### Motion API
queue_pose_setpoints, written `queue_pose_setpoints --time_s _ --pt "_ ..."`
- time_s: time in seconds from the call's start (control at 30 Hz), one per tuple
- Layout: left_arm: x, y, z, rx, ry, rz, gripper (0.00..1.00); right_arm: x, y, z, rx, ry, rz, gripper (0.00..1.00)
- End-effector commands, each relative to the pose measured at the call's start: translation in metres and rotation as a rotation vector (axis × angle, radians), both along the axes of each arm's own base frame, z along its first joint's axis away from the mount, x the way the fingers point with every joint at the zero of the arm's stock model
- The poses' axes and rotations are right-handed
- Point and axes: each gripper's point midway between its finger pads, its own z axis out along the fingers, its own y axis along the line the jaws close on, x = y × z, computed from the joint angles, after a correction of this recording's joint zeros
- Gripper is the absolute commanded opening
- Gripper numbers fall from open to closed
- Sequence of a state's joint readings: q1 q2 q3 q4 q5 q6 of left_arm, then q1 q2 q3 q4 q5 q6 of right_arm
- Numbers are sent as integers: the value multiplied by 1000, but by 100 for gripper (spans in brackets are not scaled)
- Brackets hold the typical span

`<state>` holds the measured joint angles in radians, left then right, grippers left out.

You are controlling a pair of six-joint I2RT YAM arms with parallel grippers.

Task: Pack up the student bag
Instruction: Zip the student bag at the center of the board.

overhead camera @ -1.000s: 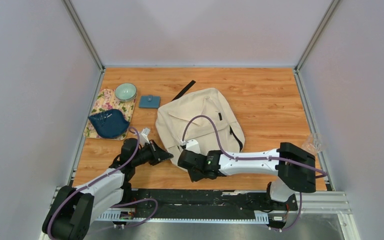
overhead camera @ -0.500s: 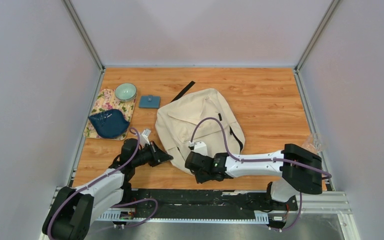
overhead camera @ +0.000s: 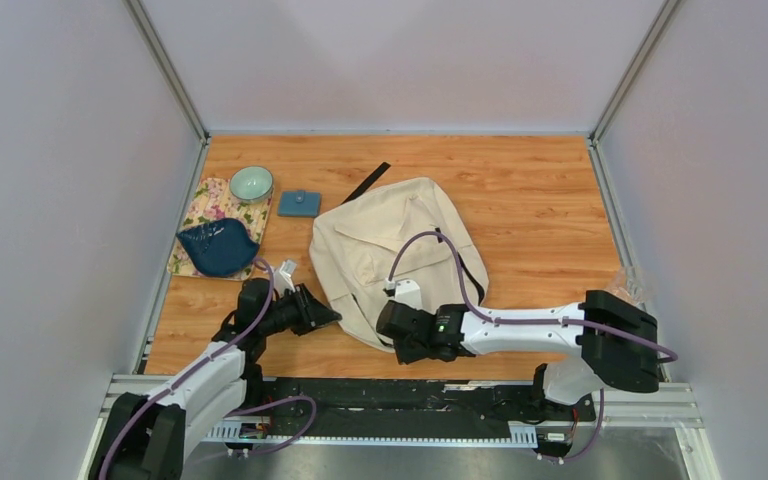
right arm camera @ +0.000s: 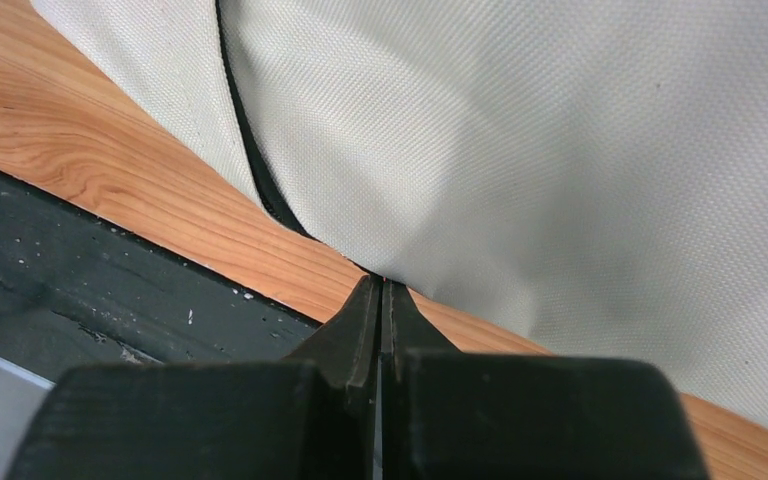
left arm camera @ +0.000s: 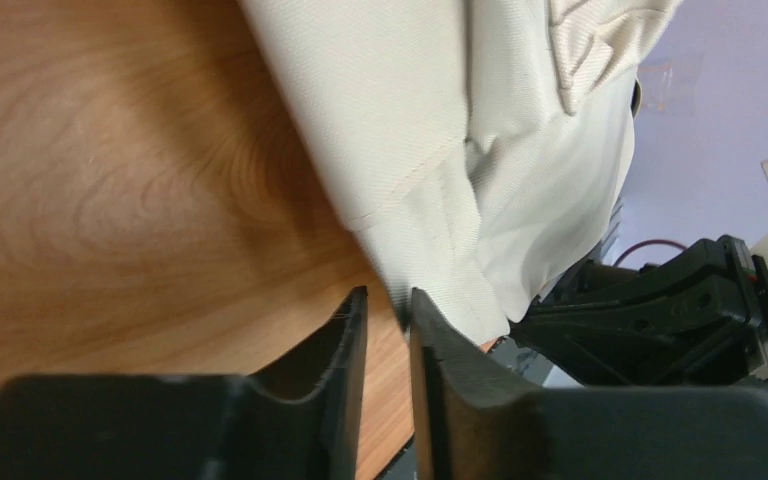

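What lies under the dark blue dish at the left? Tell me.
A floral mat lies under the dark blue dish, its edges showing beside it; a pale green bowl stands at the mat's far end. The dish hides the patch beneath it.

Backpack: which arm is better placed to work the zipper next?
Right, likely: its shut gripper sits at the backpack hem beside the black zipper. The left gripper, slightly open, holds nothing off the corner.
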<state>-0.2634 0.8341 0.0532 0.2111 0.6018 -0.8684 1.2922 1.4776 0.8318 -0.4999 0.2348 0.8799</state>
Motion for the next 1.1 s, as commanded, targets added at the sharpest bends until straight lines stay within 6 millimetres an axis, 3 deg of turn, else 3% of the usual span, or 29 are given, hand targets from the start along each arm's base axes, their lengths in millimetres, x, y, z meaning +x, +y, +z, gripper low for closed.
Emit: queue_pose_setpoints --time_s 0.0,0.03,0.1,0.17,0.37,0.57,0.83,0.9,1.07 --pt "-3 8 -4 65 -1 -18 41 8 -8 12 -15 -39 1 0" --pt "2 6 7 65 -36 -24 56 9 -1 17 8 -45 6 0" --pt "-1 12 5 107 1 -7 64 11 3 20 11 -50 13 0" --pt "4 15 17 105 -2 33 70 14 7 23 16 -59 13 0" --pt "-14 6 21 -44 107 103 73 13 16 23 26 -50 34 0" --pt "-27 -6 10 -73 150 104 75 10 20 20 43 -33 37 0" --pt "-28 -29 8 -144 116 71 75 8 19 18 47 -24 39 0" --pt "-25 -36 20 -174 75 49 75 8 19 20 55 -21 37 0" --pt "-29 -48 15 -122 119 -19 75 6 19 18 56 -12 40 0"
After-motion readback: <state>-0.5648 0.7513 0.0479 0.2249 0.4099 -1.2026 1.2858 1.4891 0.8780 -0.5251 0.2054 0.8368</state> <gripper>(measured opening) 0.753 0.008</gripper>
